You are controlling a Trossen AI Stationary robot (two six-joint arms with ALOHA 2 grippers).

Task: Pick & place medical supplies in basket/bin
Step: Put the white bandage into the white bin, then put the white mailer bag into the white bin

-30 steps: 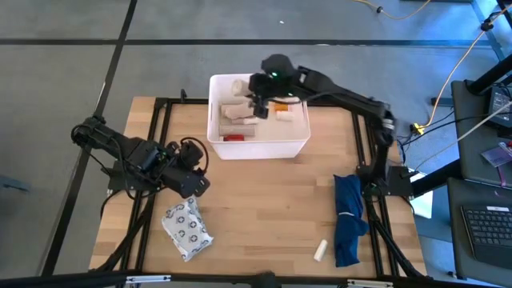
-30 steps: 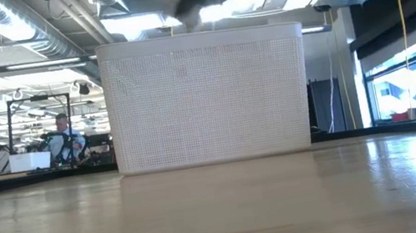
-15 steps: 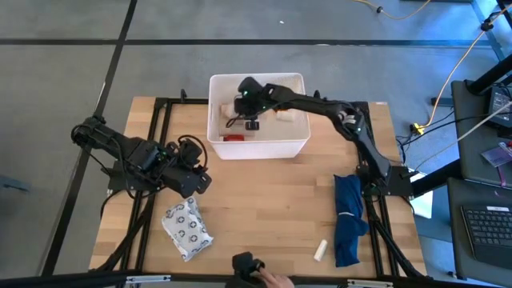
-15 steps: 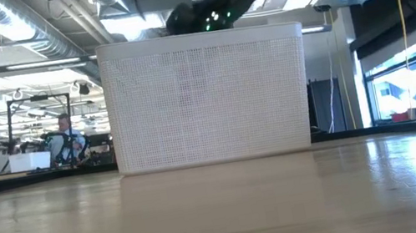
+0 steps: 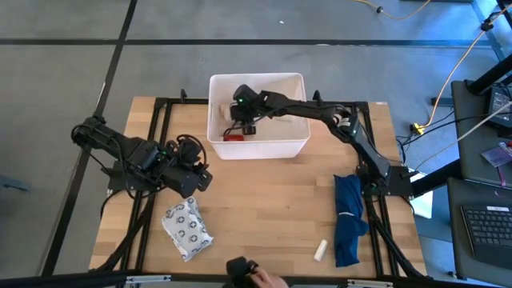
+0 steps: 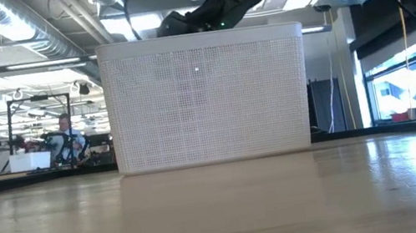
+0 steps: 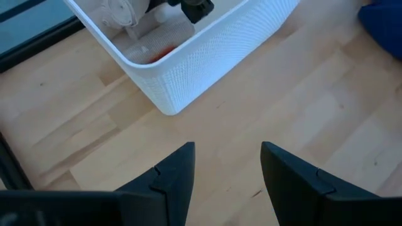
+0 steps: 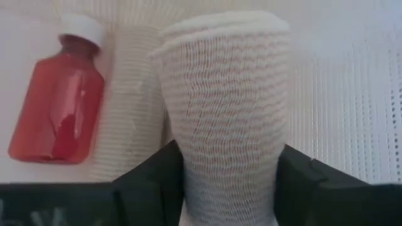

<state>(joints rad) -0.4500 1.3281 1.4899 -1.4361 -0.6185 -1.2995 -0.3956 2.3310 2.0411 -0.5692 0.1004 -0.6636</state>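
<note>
Right gripper (image 8: 229,182) down inside the white bin (image 5: 298,144), jaws opening around a gauze roll (image 8: 226,107); red bottle (image 8: 56,107) just beside the jaws. Could snag on release (mesh clings). Left gripper (image 7: 226,172) idle, jaws apart.

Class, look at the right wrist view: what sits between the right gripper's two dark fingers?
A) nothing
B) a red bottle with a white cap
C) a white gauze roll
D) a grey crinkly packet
C: the white gauze roll fills the gap between the right gripper fingers, while the red bottle lies apart beside it.
</note>
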